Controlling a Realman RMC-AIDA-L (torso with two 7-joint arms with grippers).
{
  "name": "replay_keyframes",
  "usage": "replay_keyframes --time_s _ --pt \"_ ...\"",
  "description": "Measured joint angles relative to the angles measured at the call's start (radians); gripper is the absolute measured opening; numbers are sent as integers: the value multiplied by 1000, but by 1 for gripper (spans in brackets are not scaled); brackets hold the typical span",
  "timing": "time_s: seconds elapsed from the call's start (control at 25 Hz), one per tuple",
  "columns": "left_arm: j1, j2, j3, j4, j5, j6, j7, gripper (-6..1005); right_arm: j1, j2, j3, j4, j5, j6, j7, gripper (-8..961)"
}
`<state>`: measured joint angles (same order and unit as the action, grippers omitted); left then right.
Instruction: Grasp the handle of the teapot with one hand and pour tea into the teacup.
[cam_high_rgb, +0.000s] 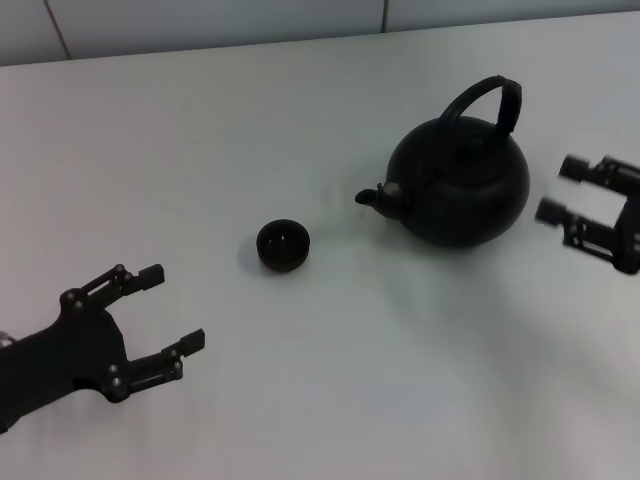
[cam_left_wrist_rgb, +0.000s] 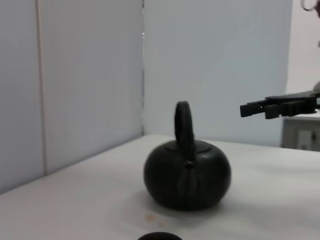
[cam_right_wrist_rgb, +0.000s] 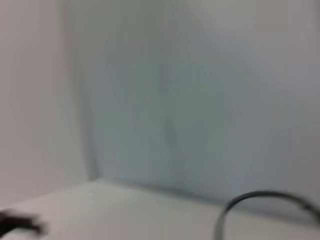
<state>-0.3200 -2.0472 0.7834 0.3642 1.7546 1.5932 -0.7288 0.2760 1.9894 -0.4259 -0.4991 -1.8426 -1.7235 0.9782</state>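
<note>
White matte table (cam_high_rgb: 330, 400) fills the head view; its far edge runs along the top of the frame against a pale panelled wall (cam_high_rgb: 200, 20). Broad bare surface lower centre and lower right.

Round matte-black teapot (cam_high_rgb: 462, 180) upright, right of centre, stubby spout pointing frame-left. Black arched handle (cam_high_rgb: 490, 100) rises over its lid.

Left gripper (cam_high_rgb: 165, 310), lower left, fingers spread, grasping nothing, well apart from everything.

Right gripper (cam_high_rgb: 560, 190) at right edge, fingers apart, empty, just beside the teapot's body, not touching.

Tiny dark bowl-shaped teacup (cam_high_rgb: 283, 245) upright, centre-left, near the spout with clear gap.
</note>
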Motion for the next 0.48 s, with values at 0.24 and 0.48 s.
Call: replay_keyframes --time_s 0.24,0.48 --pt "-56 35 1 20 63 9 -106 863 140 -66 -4 -119 -272 -130 190 636" --pt "-94 54 1 70 130 49 -224 863 212 -58 -10 -203 -417 -159 210 636"
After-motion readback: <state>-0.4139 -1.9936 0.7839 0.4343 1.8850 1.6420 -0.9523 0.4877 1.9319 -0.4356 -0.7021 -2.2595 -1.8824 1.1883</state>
